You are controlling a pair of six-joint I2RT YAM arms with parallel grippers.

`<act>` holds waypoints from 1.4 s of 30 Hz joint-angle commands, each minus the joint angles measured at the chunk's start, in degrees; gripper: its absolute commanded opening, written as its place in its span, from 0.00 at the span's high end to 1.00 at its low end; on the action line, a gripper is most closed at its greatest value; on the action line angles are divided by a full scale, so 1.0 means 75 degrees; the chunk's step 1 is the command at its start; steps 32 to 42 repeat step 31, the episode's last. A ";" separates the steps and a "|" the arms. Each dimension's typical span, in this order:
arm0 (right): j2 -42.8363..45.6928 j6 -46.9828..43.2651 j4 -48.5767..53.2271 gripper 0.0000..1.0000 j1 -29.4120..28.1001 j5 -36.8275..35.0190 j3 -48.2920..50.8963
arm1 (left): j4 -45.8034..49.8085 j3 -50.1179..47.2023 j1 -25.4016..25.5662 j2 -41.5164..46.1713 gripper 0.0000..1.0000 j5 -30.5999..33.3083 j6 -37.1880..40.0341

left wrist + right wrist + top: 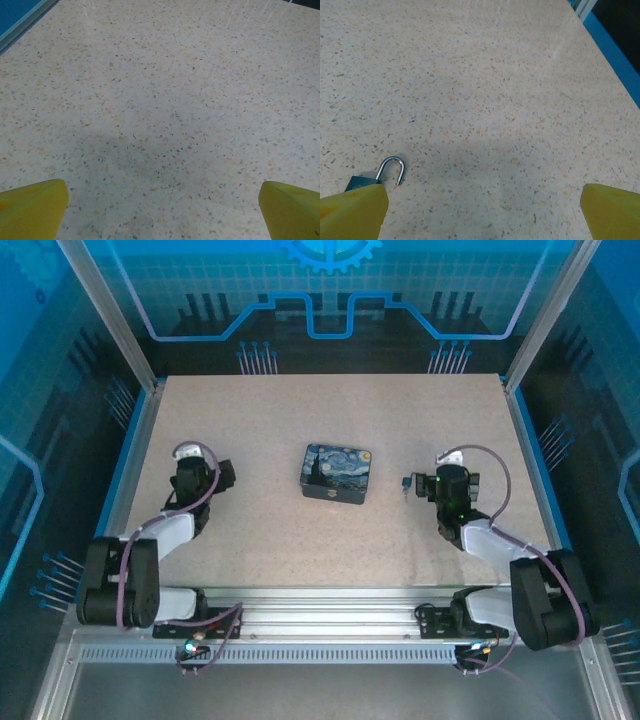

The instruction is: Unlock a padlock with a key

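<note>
Where the padlock (380, 175) flanks the right gripper (483, 200) — table (495, 90) runs to blue edge (615, 55).

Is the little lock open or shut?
Open, it looks like. One end of the padlock's silver loop goes into the body, and the other end hangs free beside it.

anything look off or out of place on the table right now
The padlock beside the right claw looks odd: one leg of its shackle ends free, outside the body, so it seems already open. Its body is partly hidden by the claw.
</note>
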State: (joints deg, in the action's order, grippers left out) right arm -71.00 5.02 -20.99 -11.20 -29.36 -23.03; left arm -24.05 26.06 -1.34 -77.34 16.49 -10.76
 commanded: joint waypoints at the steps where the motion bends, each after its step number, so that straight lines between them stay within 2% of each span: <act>1: -0.0130 -0.0646 -0.2350 0.00 0.0032 0.0317 0.0471 | -0.1791 -0.0206 -0.0032 -0.0290 0.01 -0.0072 0.0429; 3: -0.0209 -0.0624 -0.2940 0.00 0.0181 0.0765 0.0671 | -0.3127 -0.0588 -0.0035 -0.0704 0.01 -0.0023 0.0554; 5: -0.0440 -0.0610 -0.3357 0.00 0.0272 0.1161 0.0717 | -0.3060 -0.0598 0.0149 -0.0707 0.01 -0.0045 0.0728; 7: -0.0900 -0.0838 -0.3883 0.00 0.0297 0.1562 0.0747 | -0.4200 -0.0912 0.0320 -0.1313 0.01 -0.0530 0.1131; 8: -0.1198 -0.0914 -0.4186 0.00 0.0315 0.1759 0.0749 | -0.5258 -0.1084 0.0383 -0.1746 0.01 -0.0603 0.1401; 10: -0.1850 -0.0957 -0.4683 0.00 0.0322 0.1849 0.0722 | -0.3974 -0.0804 0.0402 -0.1360 0.01 -0.0474 0.1217; 11: -0.2122 -0.1076 -0.4770 0.00 0.0282 0.1814 0.0553 | -0.4158 -0.0716 0.0413 -0.1545 0.01 -0.0216 0.1238; 13: -0.1982 -0.0663 -0.3487 0.00 0.0536 0.1879 0.0027 | -0.4011 -0.0676 0.0472 -0.1507 0.01 -0.0111 0.1249; 15: -0.1999 -0.0447 -0.3359 0.00 0.0596 0.1555 -0.0015 | -0.4152 -0.0699 0.0617 -0.1551 0.01 0.0073 0.1400; 28: -0.2016 -0.0379 -0.3210 0.00 0.0777 0.1911 -0.0112 | -0.4212 -0.0698 0.0683 -0.1582 0.01 0.0168 0.1435; 42: -0.2017 -0.0410 -0.3286 0.00 0.0740 0.1849 -0.0071 | -0.4211 -0.0698 0.0674 -0.1582 0.01 0.0156 0.1436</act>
